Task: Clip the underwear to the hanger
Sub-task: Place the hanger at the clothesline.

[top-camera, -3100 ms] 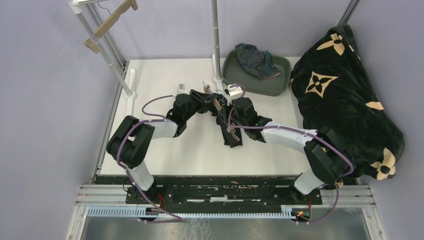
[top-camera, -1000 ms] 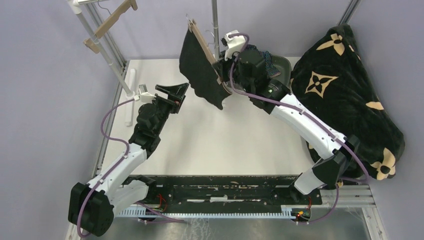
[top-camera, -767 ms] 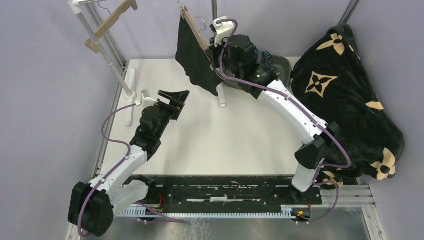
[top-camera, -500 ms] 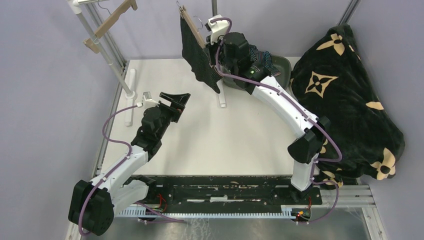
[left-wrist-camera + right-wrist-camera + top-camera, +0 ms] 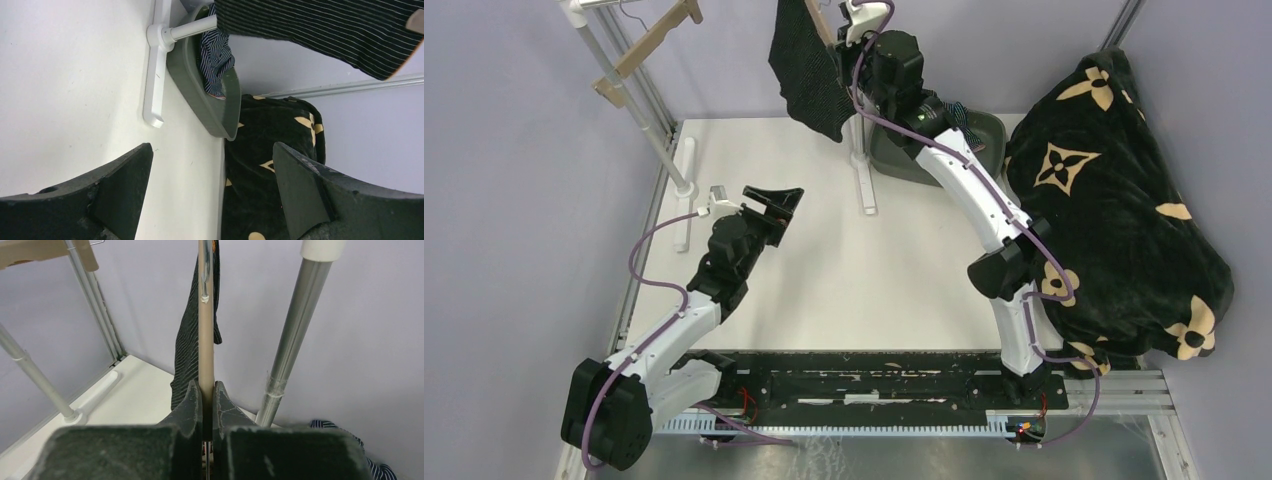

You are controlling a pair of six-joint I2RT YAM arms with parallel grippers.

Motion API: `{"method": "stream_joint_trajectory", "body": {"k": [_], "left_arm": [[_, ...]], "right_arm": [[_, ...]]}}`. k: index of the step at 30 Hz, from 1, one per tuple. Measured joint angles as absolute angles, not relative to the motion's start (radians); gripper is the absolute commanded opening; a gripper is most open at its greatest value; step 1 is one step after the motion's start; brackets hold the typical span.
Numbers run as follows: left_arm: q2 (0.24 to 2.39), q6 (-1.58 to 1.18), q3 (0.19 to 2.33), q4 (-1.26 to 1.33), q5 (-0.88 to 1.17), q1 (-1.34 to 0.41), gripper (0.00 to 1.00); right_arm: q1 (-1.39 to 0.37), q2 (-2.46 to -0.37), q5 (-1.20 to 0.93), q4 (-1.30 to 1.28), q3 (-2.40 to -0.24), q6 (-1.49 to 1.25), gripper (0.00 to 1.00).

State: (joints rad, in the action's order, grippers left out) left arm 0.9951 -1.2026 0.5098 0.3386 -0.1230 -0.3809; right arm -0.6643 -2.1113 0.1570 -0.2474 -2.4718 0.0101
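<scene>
Right wrist view, centre: right gripper point(image 5: 206, 388) clamped on stiff hanger point(image 5: 205, 340); limp, light underwear point(image 5: 186, 355), so carry by bar. Left gripper point(image 5: 212, 147) spread, empty.

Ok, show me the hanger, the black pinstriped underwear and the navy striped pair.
hanger point(image 5: 205, 340), right wrist view, middle of the wooden bar.
black pinstriped underwear point(image 5: 804, 75), top external view, middle of the hanging cloth.
navy striped underwear point(image 5: 216, 55), left wrist view, middle of the bunched folds.
</scene>
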Motion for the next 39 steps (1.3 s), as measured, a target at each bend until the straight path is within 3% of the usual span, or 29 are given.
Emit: {"method": "stream_joint_trajectory", "body": {"k": [39], "left_arm": [[0.972,-1.176,0.475,0.337,-0.156,-0.371,0.95]], "right_arm": [[-0.589,-2.362,0.113,0.048,-2.663,0.016,0.00]]}}
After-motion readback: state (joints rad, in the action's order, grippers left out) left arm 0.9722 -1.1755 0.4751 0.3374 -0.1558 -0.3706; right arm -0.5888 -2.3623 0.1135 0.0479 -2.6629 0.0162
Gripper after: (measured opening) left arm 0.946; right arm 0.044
